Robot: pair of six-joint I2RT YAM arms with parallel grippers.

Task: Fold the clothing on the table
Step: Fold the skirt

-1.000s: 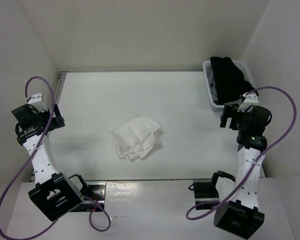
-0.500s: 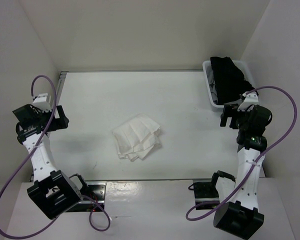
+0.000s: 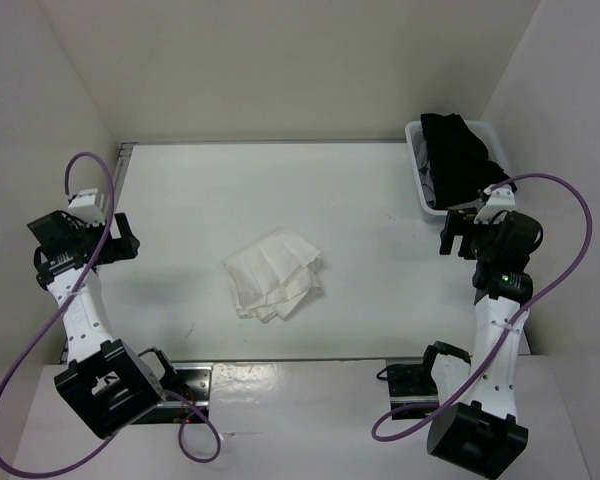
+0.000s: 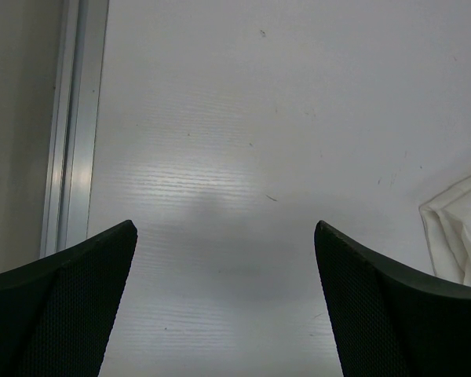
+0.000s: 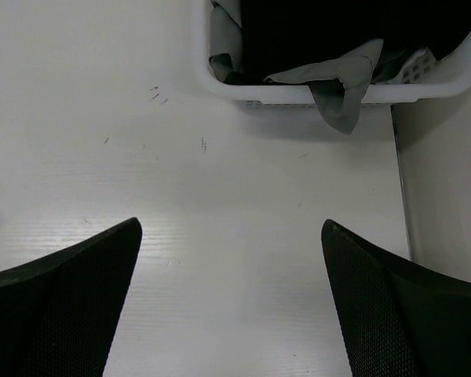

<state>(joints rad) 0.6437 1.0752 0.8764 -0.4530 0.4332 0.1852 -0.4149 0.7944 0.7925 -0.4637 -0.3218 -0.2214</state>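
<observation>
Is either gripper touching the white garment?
No, the folded white skirt lies alone, well apart from the left gripper and the right gripper.

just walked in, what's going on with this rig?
Nothing is being handled right now. The white clothing lies in a folded bundle in the middle of the table, and neither arm touches it. The left gripper and right gripper hang open and empty out at the sides. A basket of black garments sits at the far right.
</observation>
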